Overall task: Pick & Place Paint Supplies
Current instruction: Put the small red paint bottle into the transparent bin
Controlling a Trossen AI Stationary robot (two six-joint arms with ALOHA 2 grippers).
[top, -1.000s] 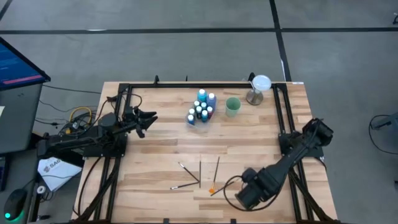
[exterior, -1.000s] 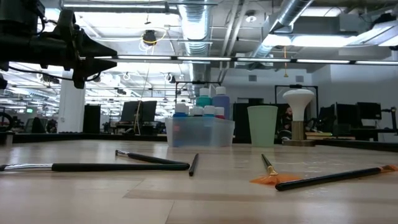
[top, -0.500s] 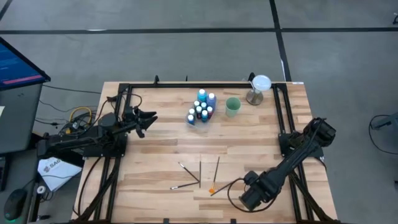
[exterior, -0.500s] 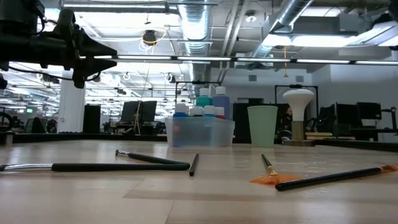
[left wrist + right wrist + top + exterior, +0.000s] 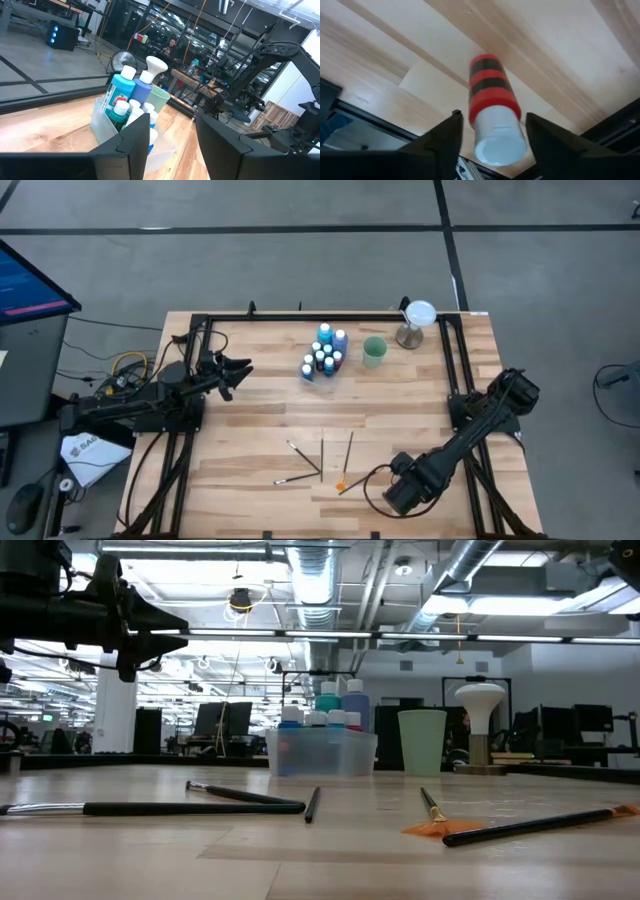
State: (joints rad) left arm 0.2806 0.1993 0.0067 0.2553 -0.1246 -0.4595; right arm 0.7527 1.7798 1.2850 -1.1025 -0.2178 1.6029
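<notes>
1. Right wrist view: red bottle [image 5: 492, 107] with black bands and white cap lying on its side on the wood surface [image 5: 560, 65], between the open jaws of the right gripper [image 5: 492, 132], not yet clasped.
2. Best lowered squarely and closed across the body, not the cap, lest it roll.
3. Left gripper [image 5: 240, 370] waiting above the left of the surface, jaws parted, empty.
4. Other bottles [image 5: 324, 355] standing in the clear tray [image 5: 320, 753] beside the green cup [image 5: 374, 351]; paintbrushes [image 5: 322, 455] lying loose near the front.
5. No legible writing on any bottle label.

Pale matt wood table [image 5: 250, 430], clear plastic tray [image 5: 320, 753], glossy red bottle [image 5: 492, 100]
</notes>
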